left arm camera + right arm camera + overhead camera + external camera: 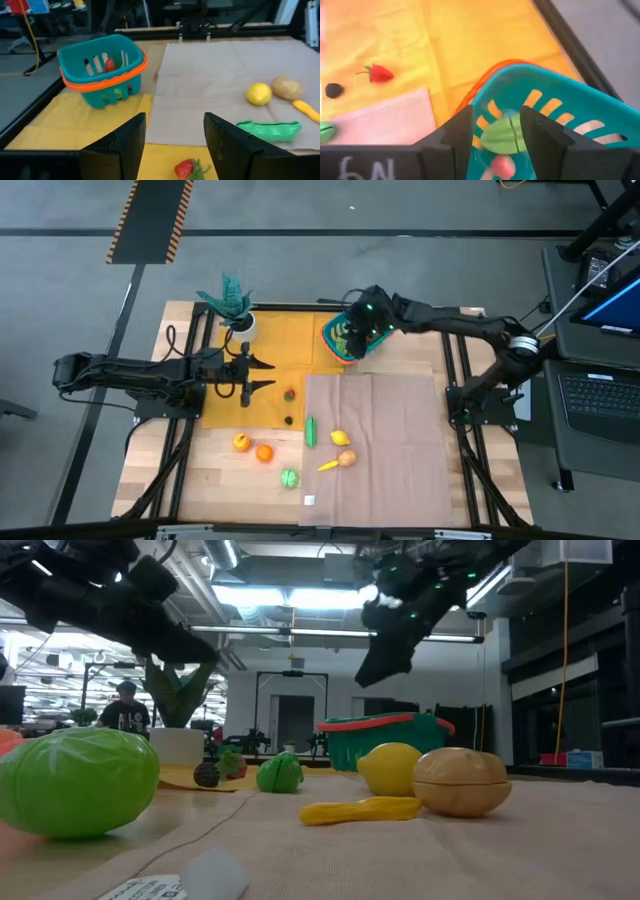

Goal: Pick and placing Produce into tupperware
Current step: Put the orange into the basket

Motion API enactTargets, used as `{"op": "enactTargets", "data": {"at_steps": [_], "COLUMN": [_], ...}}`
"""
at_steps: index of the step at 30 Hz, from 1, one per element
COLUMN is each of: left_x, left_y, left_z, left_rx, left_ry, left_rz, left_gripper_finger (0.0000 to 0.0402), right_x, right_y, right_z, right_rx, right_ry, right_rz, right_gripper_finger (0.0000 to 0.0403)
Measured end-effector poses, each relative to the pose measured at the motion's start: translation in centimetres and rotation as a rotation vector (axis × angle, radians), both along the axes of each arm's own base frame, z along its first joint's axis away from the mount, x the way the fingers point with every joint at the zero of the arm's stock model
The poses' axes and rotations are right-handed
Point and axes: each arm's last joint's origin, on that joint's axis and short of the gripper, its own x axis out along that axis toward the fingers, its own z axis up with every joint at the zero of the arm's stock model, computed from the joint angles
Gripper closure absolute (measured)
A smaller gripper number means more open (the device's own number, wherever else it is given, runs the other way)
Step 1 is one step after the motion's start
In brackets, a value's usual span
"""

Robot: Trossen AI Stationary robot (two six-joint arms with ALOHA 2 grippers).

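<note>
Teal plastic tupperware (343, 340) with its orange-red rim sits directly beneath the right pincer (495, 135), whose fingers stand parted and empty above a green piece (502, 137) inside. Remaining toy produce, like the green pea pod (311, 431) lying lengthwise on the surface, sits nearer the idle, parted left pincer (262, 375).

Grey floor (300, 205) with hazard-striped strip (150, 220); laptop (600, 395) beside table; ceiling strip lights (290, 595) — person (125, 710) far back.

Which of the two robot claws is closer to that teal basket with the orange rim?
The right. The right gripper hangs directly over the teal basket, its fingers apart above a green piece inside. The left gripper waits over the yellow cloth, well off to the basket's side.
</note>
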Motion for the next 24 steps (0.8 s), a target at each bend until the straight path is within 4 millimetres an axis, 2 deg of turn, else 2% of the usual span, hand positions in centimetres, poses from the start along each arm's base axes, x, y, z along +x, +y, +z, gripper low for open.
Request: {"op": "enactTargets", "data": {"at_steps": [6,12,19,24], "left_x": [-0.4,-0.6,-0.6,-0.5], "left_y": [-0.7,-1.4,-2.0,-2.3], "left_z": [0.4,0.6,0.4,0.4], "left_rx": [0.007,-0.022,-0.007,-0.006], "left_ry": [-0.012,-0.027,-0.009,-0.007], "left_rz": [-0.043,-0.077,-0.12,-0.138], "left_gripper_finger": [0.0209,0.0209,0.0206,0.0163], "right_x": [-2.2,-3.7,-4.1,-4.0], "right_y": [4.1,7.7,9.5,9.8], "right_z": [-0.9,-3.0,-5.0,-4.8], "right_rx": [-0.09,-0.148,-0.128,-0.122], "right_ry": [-0.164,-0.334,-0.334,-0.373], "right_rz": [0.066,0.168,0.218,0.222], "right_gripper_finger": [0.024,0.024,0.024,0.024]}}
